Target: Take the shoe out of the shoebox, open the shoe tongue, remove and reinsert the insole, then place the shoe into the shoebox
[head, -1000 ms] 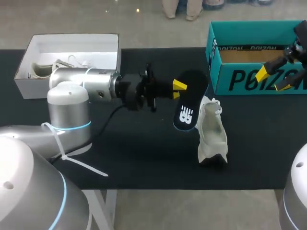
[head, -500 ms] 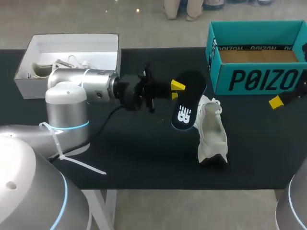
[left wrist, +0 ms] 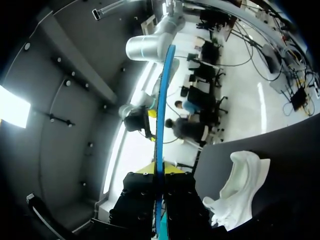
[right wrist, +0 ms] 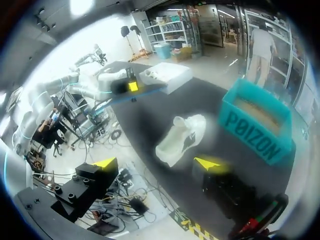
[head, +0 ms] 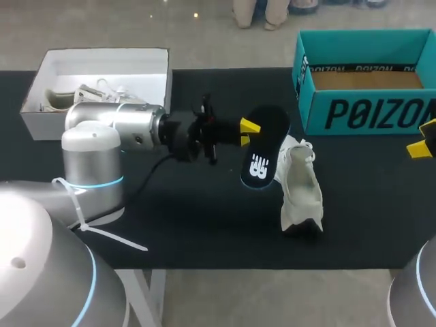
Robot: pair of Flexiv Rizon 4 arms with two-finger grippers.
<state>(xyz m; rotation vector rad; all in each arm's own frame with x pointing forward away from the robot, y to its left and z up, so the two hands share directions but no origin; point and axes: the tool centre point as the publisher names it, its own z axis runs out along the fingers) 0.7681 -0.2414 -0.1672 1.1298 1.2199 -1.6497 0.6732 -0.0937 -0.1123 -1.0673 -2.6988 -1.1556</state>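
The insole (head: 262, 155) is a thin, flat, dark oval with a white mark on its face and a blue rim. It is pinched near one end between the fingers of the left gripper (head: 246, 133) and held off the table, tilted. In the left wrist view it runs edge-on as a narrow blue line (left wrist: 161, 125) straight out from the clamped left gripper (left wrist: 160, 170). Just beside its lower end lies the shoe (head: 300, 191), off-white and soft-looking, with a lumpy sole and loose laces; whether the two touch cannot be told. The table (head: 204, 225) is covered in matte black. At its far right stands the shoebox (head: 368, 112), teal card with dark print and a brown floor showing inside. At the far left sits a white box (head: 102, 68) with pale crumpled contents in one corner. The right gripper (head: 426, 138) hangs near the table's right edge, well apart from the shoe, its fingers spread wide with nothing between them.
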